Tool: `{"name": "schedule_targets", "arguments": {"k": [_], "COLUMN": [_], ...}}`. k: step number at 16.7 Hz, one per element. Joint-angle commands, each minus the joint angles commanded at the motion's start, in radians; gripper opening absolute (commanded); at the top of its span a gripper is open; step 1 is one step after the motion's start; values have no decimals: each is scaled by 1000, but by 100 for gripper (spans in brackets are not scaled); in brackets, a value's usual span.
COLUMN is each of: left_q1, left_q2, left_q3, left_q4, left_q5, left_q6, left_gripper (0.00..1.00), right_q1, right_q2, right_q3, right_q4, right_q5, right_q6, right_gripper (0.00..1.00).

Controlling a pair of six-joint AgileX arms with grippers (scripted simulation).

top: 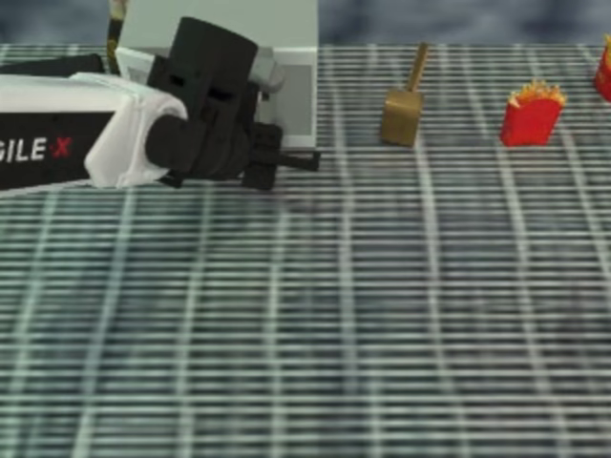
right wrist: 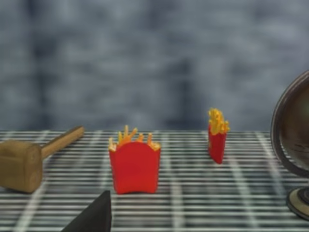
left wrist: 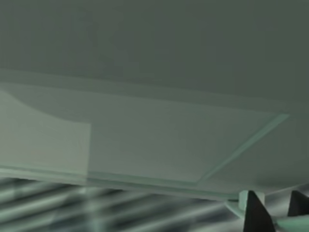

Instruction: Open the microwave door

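Observation:
The microwave (top: 239, 24) stands at the table's far left, its front mostly hidden under my left arm. In the left wrist view the microwave door (left wrist: 145, 140) fills the picture, a light-grey panel with a pale window seen at a slant. My left gripper (top: 307, 160) lies along the microwave's front, pointing right. Its dark fingertips (left wrist: 256, 215) sit on either side of a pale handle piece (left wrist: 247, 199) at the door's edge, shut on it. My right gripper (right wrist: 94, 217) shows only as a dark tip in its own wrist view and is out of the top view.
A brown mallet (top: 405, 105) lies right of the microwave. A red fries box (top: 531, 114) stands farther right, and another one (top: 603, 72) at the right edge. A globe (right wrist: 294, 140) stands near the right arm. A thin yellowish thing (top: 116, 29) sticks up at the left of the microwave.

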Motion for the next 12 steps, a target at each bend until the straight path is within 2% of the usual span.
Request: {"name": "schedule_targets", "arguments": {"k": [5,12], "left_q1": [-6,23], "left_q2": [0,-38], "left_q3": [1,-51], "left_q4": [0,18], "left_q5": [10,58], "left_q6": [-3,68], "left_gripper": [0,0], "right_q1": [0,0], "right_q2": [0,0], "right_q3": [0,0], "right_q4": [0,0], "right_q5": [0,0], "right_q6": [0,0], "right_gripper": [100,100]}}
